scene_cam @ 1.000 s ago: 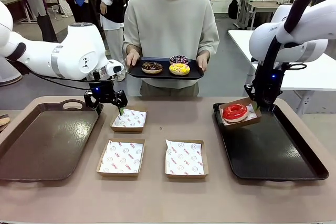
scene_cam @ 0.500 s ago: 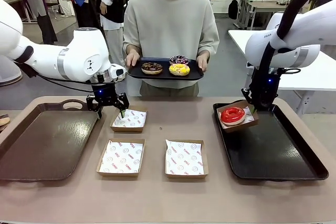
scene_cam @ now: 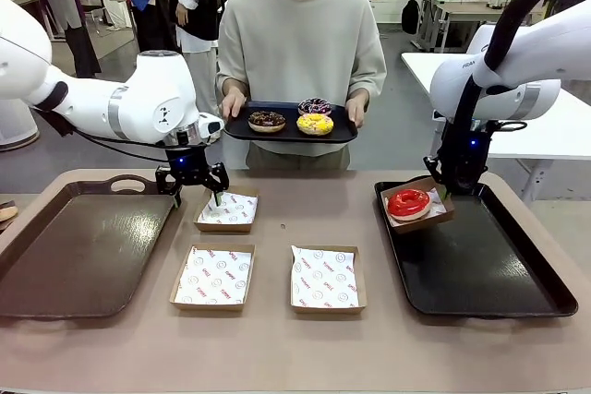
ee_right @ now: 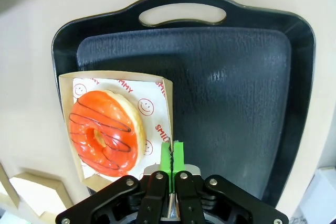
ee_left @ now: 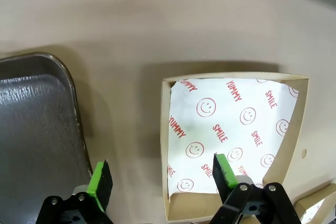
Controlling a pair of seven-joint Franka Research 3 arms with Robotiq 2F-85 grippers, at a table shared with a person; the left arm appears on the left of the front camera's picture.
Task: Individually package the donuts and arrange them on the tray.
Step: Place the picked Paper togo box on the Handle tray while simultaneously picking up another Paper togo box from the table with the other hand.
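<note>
The left arm has been swung slightly toward the middle, and the carton (scene_cam: 434, 219) has been shifted a little leftward over the black tray (scene_cam: 517, 292). Three donuts (scene_cam: 315, 122) are kept on the person's tray (scene_cam: 242, 131). The red donut (scene_cam: 408, 202) sits in the carton, whose wall is pinched by the clenched right gripper (scene_cam: 441, 193). If the carton tips, the donut could slide out. The left gripper (scene_cam: 196, 197) is spread empty astride the empty box (scene_cam: 228, 209) wall.

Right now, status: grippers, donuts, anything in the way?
Left gripper open over empty box. Right gripper shut on loaded box, red donut inside, over right tray. Three donuts on person's tray. Nothing blocking.
</note>
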